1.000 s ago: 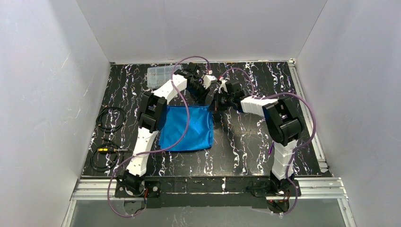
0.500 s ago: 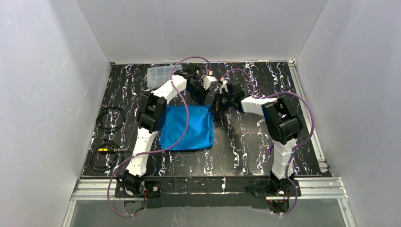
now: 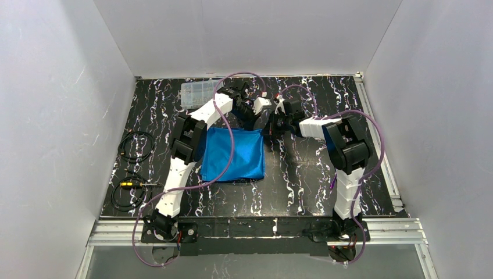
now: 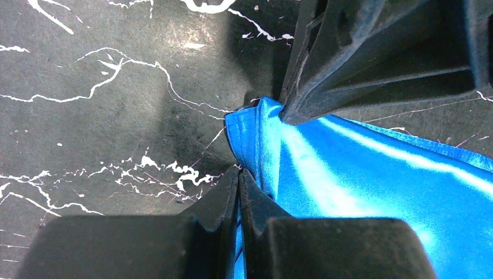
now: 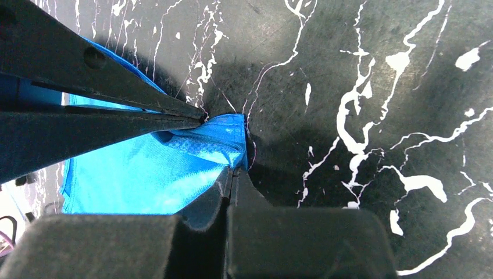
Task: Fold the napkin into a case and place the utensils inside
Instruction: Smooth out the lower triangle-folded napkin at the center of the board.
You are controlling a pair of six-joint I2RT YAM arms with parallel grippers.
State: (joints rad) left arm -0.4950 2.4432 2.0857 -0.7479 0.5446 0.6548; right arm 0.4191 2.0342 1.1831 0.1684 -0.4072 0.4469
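The bright blue napkin [image 3: 235,156] lies as a rough square on the black marbled table between the arms. Both grippers meet at its far right corner. My left gripper [image 4: 239,172] is shut, with blue cloth [image 4: 349,192] pinched between its fingers. My right gripper [image 5: 232,170] is shut on the same corner [image 5: 224,136], right beside the left one. In the top view the left gripper [image 3: 260,111] and the right gripper [image 3: 272,123] nearly touch. The utensils are out of view.
A clear plastic compartment box [image 3: 197,91] sits at the far left of the table [image 3: 302,174]. Two coils of black cable [image 3: 136,145] [image 3: 127,192] lie near the table's left edge. Purple cables loop over both arms.
My left gripper has closed on the napkin corner beside the right gripper. The napkin's far right corner and right edge have shifted slightly to the right.
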